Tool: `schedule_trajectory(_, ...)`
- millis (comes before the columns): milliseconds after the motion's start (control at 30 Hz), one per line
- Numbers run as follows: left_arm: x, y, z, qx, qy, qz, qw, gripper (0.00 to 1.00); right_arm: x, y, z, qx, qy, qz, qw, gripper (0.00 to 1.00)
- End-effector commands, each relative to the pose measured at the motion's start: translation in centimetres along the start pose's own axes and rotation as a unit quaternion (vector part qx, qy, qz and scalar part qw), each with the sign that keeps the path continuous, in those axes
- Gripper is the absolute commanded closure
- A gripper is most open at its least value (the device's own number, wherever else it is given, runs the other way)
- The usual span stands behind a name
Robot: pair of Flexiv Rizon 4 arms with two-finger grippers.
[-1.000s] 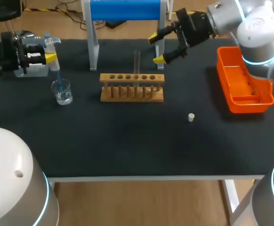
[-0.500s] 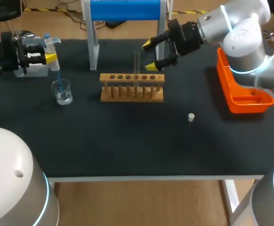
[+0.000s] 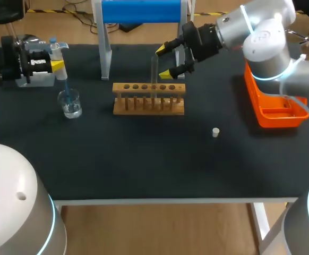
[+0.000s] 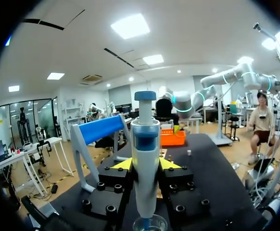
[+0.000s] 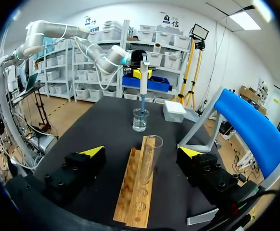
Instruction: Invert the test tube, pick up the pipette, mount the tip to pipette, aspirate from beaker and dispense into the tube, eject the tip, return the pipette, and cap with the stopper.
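While standing upright in a middle hole of the wooden rack (image 3: 149, 99): test tube (image 3: 154, 69), between the right arm's widely spread jaws, touched by neither. Well to the left, pipette (image 3: 59, 61) pinched upright in the left jaws, lower end inside the beaker (image 3: 69, 104). Stopper (image 3: 215, 132) lying alone on the bench (image 3: 144, 159), near orange tray (image 3: 282, 118).

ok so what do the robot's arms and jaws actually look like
The right arm and left arm are smooth, rounded silver-grey and white shells with glowing light-blue rings at the joints. Each ends in a blocky black head studded with bolts, whose two black jaws carry bright yellow wedge tips.
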State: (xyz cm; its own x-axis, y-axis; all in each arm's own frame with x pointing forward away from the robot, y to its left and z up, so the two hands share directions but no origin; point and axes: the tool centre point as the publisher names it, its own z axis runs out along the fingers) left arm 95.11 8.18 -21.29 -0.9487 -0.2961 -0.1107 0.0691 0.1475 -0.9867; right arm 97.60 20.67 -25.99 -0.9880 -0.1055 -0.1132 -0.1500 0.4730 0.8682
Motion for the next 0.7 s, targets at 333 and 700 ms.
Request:
schedule_trajectory(333,-0.05,-0.03,-0.09,0.0,0.002,0.0,1.0,1.0,0.0,-0.03,-0.08,0.0,0.001,0.0,1.0,0.0)
schedule_trajectory(700,-0.05,-0.03,-0.09,0.0,0.002,0.0,1.0,1.0,-0.69,-0.34,0.9,0.012,0.006,0.009,1.0,0.0)
